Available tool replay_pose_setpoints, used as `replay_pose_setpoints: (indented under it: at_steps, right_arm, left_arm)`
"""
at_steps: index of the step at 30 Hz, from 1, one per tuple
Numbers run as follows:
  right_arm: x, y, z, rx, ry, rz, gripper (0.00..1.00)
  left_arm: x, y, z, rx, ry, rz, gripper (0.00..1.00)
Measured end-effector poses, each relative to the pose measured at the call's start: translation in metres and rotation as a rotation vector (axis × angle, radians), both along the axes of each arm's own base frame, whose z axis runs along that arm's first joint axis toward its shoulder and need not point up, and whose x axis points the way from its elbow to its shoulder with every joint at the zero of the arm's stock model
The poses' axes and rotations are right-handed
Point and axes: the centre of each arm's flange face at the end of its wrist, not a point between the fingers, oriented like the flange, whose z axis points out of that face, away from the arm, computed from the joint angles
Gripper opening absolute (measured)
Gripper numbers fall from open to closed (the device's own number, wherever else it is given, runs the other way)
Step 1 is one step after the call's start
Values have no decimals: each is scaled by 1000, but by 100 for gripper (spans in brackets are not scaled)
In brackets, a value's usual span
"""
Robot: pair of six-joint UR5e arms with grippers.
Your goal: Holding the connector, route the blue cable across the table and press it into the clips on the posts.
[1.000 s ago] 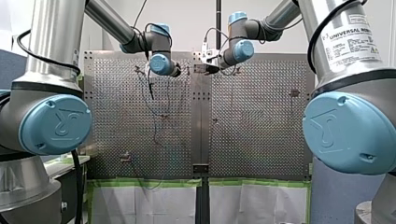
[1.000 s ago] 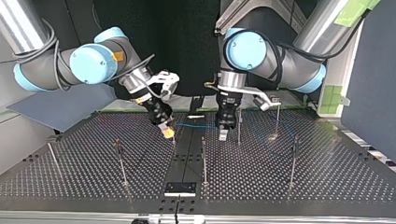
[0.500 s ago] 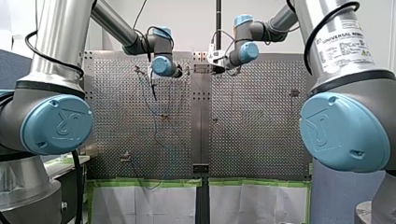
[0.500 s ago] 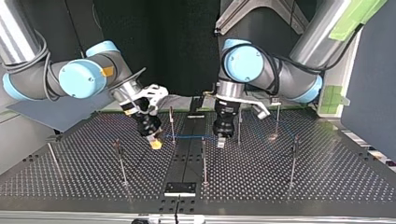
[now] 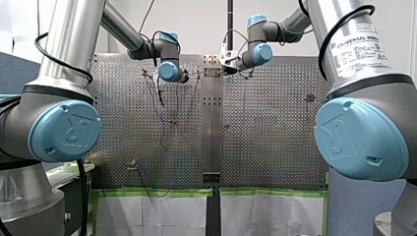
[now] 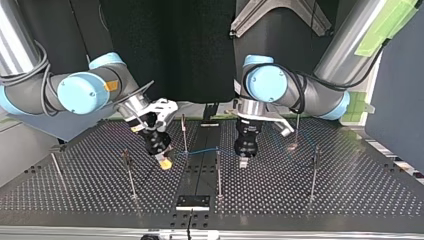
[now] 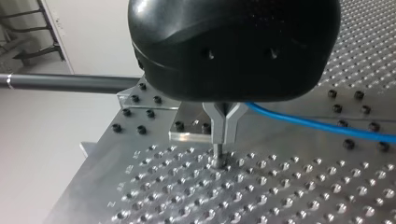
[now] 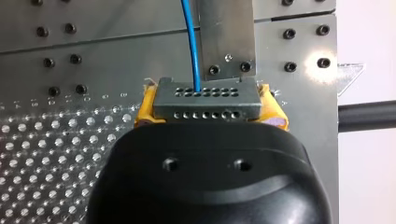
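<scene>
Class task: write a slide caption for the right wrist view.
Yellow-padded right gripper clamps a perforated grey connector; its blue cable runs ahead over the table.

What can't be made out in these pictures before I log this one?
- Clips on the posts: too small in the top and front views, so whether the blue cable sits in any cannot be told.
- Left wrist view: the black housing of the left gripper hides where the cable meets its jaws.
- Right wrist view: the housing of the right gripper covers the near side of the connector.
</scene>
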Motion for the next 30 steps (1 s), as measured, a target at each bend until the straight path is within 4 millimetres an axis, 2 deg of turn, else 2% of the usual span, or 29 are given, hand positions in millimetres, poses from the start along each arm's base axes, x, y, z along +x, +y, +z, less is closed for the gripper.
replay_pose_setpoints:
  at_steps: [8,15,19,26,28,30]
  right_arm:
    - [10,-16,-12,0,7,5,0]
    - [21,-39,-27,-1,15,4,0]
    - [23,-47,-25,-11,9,0,0]
    - [23,-51,-20,-21,4,-2,0]
    - [23,-51,-20,-21,4,-2,0]
    - [23,-50,-20,-20,5,-2,0]
  left_arm:
    - [25,4,-3,-3,-4,2,0]
    - [55,5,-12,-3,-3,15,0]
    - [66,9,-20,0,6,23,0]
    - [71,14,-22,1,8,29,0]
    - [71,14,-22,1,8,29,11]
    - [71,14,-22,2,8,29,15]
